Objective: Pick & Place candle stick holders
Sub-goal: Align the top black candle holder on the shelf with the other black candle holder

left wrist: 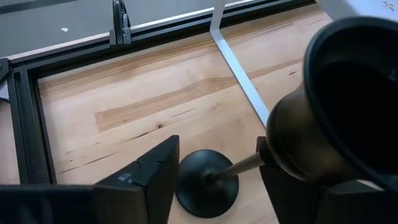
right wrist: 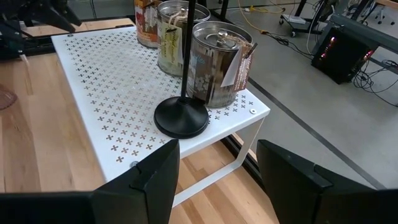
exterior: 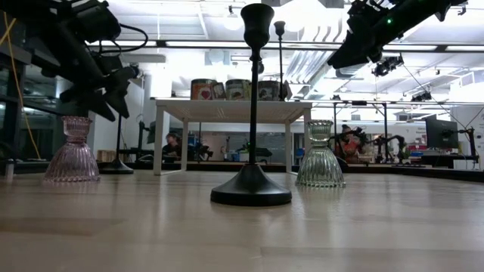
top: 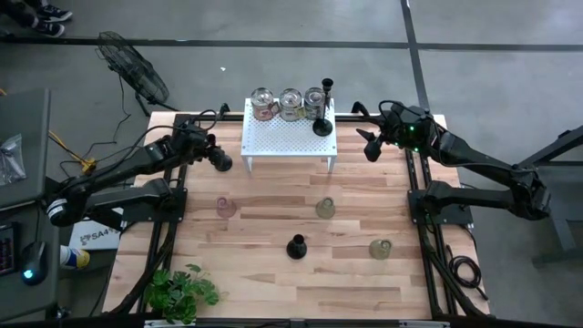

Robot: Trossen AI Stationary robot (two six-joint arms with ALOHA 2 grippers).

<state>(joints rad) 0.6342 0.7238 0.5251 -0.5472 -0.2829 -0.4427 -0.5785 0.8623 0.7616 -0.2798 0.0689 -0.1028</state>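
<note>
The big wooden worktop (top: 273,273) fills the middle of the room, and a dark arm reaches in from each side. At the far edge stands a white stand (top: 282,141) full of little holes. A leafy green plant (top: 182,292) sits at the near left corner. Three round tins (top: 290,105) stand in a row at the back of the white stand. Next to them, on the stand's right end, a tall black candle stick (right wrist: 181,117) stands upright on its round base. The left tool (top: 221,162) is just beside the left end of the stand. A second black candle stick (left wrist: 207,191) stands there on the wood, and its thin stem runs up between the tool's two fingers. The fingers are partly apart. The stem is right by one finger, with a gap on the other side. The right tool (top: 372,146) hangs in the air just beside the right end of the stand, with its fingers wide and nothing in them. Out on the open wood, a pink glass holder (top: 226,208) stands on the left. A greenish glass holder (top: 325,208) stands in the middle. A third black candle stick (top: 296,246) stands nearer the front. A pale green glass holder (top: 380,248) stands to the right of it. These four are well apart from each other.
</note>
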